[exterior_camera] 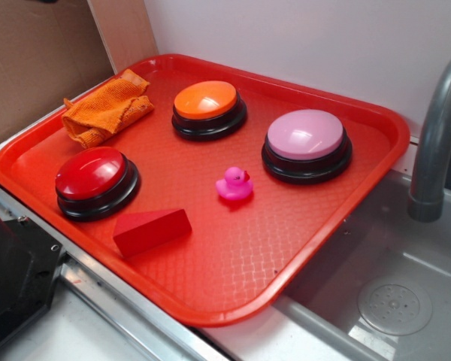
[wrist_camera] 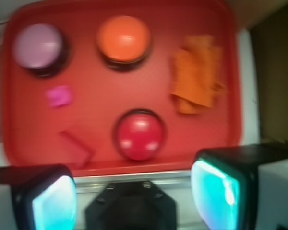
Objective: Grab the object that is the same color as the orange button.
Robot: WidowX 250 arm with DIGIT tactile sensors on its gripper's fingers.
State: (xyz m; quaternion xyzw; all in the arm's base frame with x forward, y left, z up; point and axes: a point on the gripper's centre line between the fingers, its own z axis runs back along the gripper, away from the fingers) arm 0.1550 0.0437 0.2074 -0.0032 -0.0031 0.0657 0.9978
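Nearest the wrist camera, the gripper stands with its jaws wide apart, holding nothing, short of the near rim of the red tray; all else is placed relative to the orange button. Left to right in the exterior view: orange cloth crumpled just left of it at the tray's far-left corner, untouched; red button nearer and left; red wedge block nearer still; pink duck nearer and slightly right; pink button to its right.
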